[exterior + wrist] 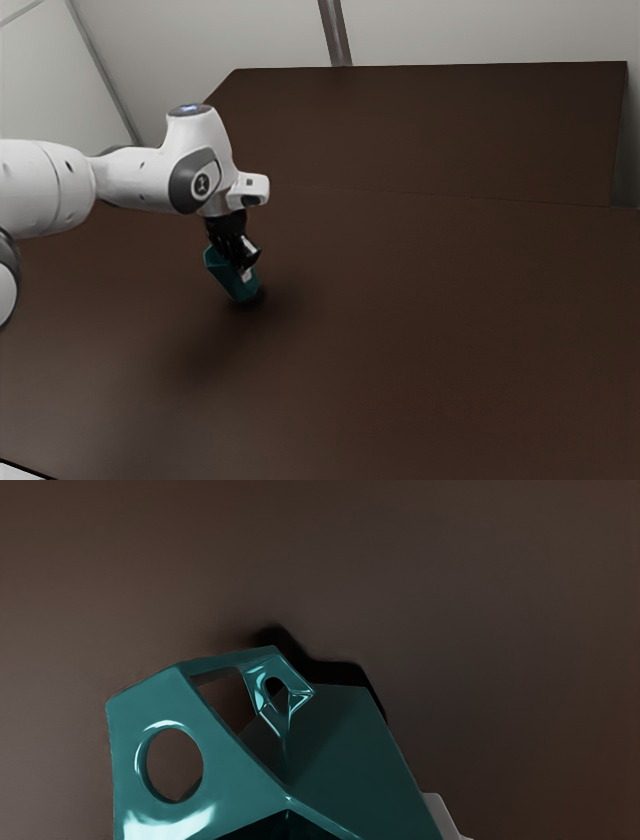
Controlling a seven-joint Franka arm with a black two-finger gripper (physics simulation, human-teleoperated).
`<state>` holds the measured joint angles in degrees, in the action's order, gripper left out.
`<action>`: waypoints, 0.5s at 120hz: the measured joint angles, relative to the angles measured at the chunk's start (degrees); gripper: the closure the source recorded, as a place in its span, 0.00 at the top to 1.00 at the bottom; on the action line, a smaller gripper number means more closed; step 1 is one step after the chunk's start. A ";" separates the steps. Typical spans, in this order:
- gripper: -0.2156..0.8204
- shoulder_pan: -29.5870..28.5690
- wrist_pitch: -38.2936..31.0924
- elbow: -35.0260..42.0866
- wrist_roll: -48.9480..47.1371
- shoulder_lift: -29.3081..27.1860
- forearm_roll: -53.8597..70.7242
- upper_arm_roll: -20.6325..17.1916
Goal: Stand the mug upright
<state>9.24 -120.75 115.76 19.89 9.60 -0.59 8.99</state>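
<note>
Over a wide dark brown table [430, 330], with a pale wall [480, 30] beyond at twelve o'clock. Reaching in from nine o'clock of the exterior view with the white arm [135, 178], then dropping to the black gripper [243, 266]. Right against it, the teal mug [228, 275], tilted, leaning from eleven o'clock down to five, low over a dark shadow [246, 303]. Can't tell the gripper's opening, nor any sure hold on the mug; can't tell about contact with the table either. Probably tipped this way partway through righting, too steep to balance alone. Far edges at two and three o'clock, well away; broad bare surface from one round to six, ample for swinging the base flat. Best to turn slowly, low down, minding the corners and round hole [175, 765], for fear of a roll back onto a side.
</note>
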 joint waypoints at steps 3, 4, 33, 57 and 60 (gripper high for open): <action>0.04 0.05 0.06 0.52 -0.16 -0.35 0.03 0.01; 0.04 0.06 0.08 0.68 -0.21 -0.45 0.06 0.01; 0.04 0.12 0.35 3.32 -1.58 -1.55 0.82 -0.02; 0.04 0.37 0.29 3.77 -2.45 -1.06 1.21 -0.01; 0.04 0.36 0.26 3.78 -2.54 -0.96 1.23 0.00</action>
<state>9.60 -120.49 119.54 17.35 8.64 0.64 9.00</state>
